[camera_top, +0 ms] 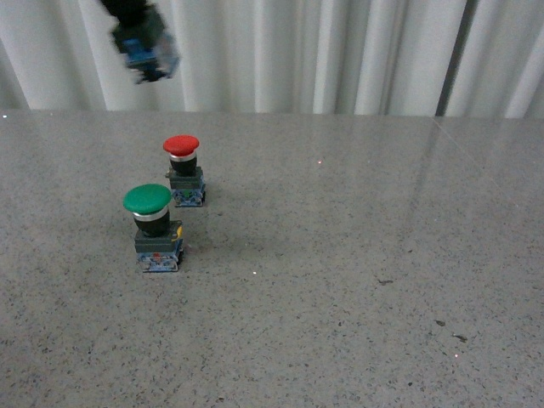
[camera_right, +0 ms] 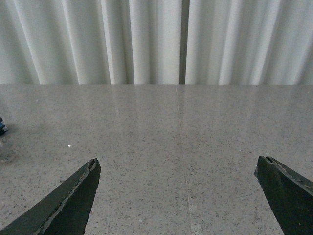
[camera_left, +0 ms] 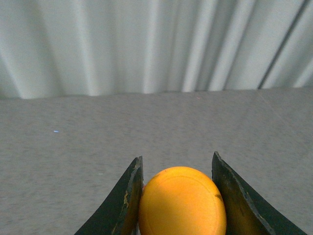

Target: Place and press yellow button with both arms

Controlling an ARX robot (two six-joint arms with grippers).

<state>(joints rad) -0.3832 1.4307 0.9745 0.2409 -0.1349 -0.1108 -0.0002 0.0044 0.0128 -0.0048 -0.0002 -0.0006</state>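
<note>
The right claw hangs spread wide and empty over the speckled grey stone counter, presumably kept free for pressing. On the counter, the green-capped push-button stands nearest, with the smaller red-capped push-button just behind. Farthest, raised before the white pleated curtain, the left claw clamps the yellow mushroom-capped push-button by its cap, clear of the counter. The cap faces the wrist. The long axis follows the fingers, base outward, probably for base-down placement.

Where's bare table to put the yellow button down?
The table is bare everywhere right of the red button and green button, and along the near strip in front of the green one. Crowded only between and around those two, left of centre.
</note>
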